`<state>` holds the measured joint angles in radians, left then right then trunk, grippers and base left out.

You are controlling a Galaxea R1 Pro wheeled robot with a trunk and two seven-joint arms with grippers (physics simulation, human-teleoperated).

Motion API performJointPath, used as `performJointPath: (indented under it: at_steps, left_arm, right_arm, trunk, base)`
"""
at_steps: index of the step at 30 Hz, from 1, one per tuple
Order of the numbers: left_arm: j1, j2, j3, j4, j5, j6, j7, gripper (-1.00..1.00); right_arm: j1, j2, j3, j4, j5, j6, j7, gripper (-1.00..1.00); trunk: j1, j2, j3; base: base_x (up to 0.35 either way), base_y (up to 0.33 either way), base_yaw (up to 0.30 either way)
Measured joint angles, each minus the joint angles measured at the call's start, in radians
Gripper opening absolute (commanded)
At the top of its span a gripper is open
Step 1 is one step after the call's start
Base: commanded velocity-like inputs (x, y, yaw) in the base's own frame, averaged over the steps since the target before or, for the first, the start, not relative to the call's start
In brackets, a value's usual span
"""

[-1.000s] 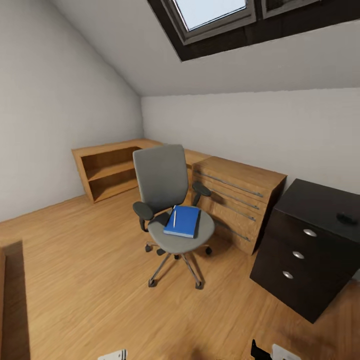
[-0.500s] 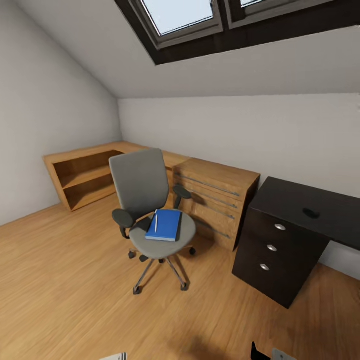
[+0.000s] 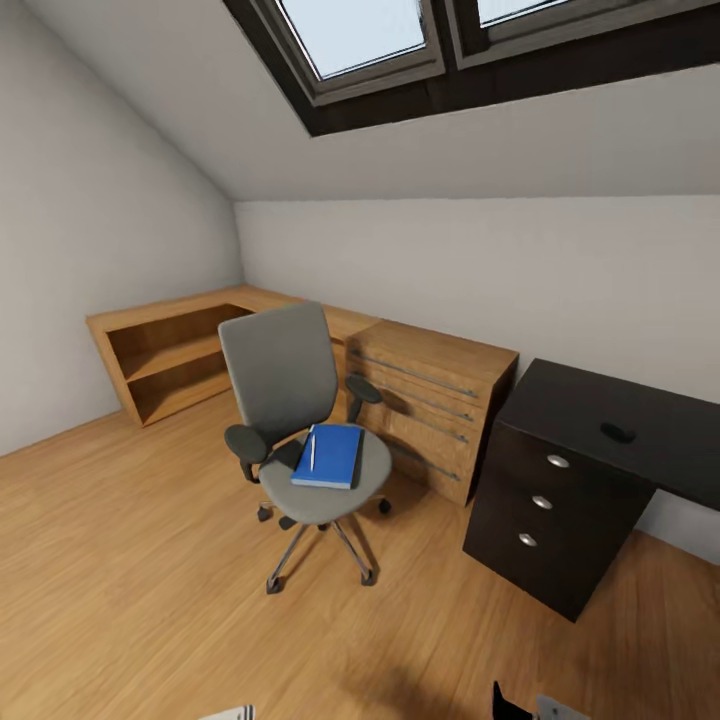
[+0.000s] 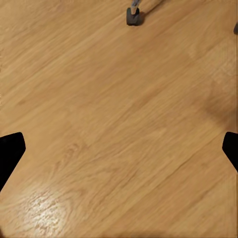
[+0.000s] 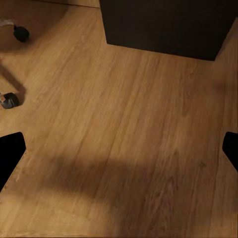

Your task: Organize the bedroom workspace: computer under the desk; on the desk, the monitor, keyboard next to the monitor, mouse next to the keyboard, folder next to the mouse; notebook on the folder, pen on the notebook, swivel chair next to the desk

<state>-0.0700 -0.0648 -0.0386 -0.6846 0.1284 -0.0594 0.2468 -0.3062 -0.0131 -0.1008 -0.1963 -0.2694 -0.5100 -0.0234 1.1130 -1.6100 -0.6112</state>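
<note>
Both claws are wide open and carrying nothing: in the left wrist view the left gripper (image 4: 119, 148) has its dark fingertips out at the frame edges with only wood floor (image 4: 109, 109) between them, and one chair castor (image 4: 133, 16) well ahead. Same story for the right gripper (image 5: 119, 148), spread apart over floor, with the bottom of the black drawer unit (image 5: 163, 25) ahead and two castors (image 5: 10, 100) off to one side. So progress-wise I'd say basically nothing is sorted yet. The swivel chair (image 3: 290, 385) stands out on the floor near the wooden dresser (image 3: 435, 400), apart from the desk (image 3: 640, 410), and the blue folder (image 3: 330, 455) lies on its seat with the white pen (image 3: 311, 450) resting on top of it. There's a dark sliver poking out beside the folder that might be the notebook, can't tell. A small dark thing on the desk top, probably the mouse (image 3: 617, 432), sits near the edge above the drawers. Room to move looks fine: plenty of open floor in front of the chair, but the chair base and desk corner crowd the gap between them.
</note>
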Motion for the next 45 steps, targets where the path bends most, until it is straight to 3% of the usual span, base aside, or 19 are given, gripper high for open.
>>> performJointPath:
  at_steps: [7,22,24,27,45]
  left_arm:
    - [0.0,0.0,-0.001,0.0,-0.001,-0.001,-0.001,1.0]
    - [0.0,-0.001,-0.003,0.0,0.001,-0.007,-0.001,1.0]
    - [0.0,-0.001,-0.003,0.0,0.001,-0.013,-0.001,1.0]
    - [0.0,-0.001,-0.004,0.0,0.0,-0.018,-0.002,1.0]
    - [0.0,-0.002,-0.004,-0.005,0.0,-0.019,-0.001,1.0]
  right_arm:
    - [0.0,0.001,0.0,0.001,0.003,-0.015,0.01,1.0]
    - [0.0,0.002,0.001,0.003,0.004,-0.047,0.011,1.0]
    - [0.0,0.007,0.0,0.003,0.003,-0.062,0.011,1.0]
    - [0.0,0.039,0.002,0.003,0.002,-0.094,0.012,1.0]
    - [0.0,0.044,0.004,0.005,0.003,-0.095,0.011,1.0]
  trunk:
    - [0.0,0.0,0.0]
    - [0.0,0.0,0.009]
    - [0.0,0.0,0.01]
    - [0.0,0.0,0.01]
    - [0.0,0.0,0.02]
  base:
    - [0.0,0.0,-0.046]
    - [-0.018,0.0,-0.237]
    - [-0.001,0.0,-0.059]
    - [0.0,0.0,-0.004]
    - [0.0,0.0,-0.194]
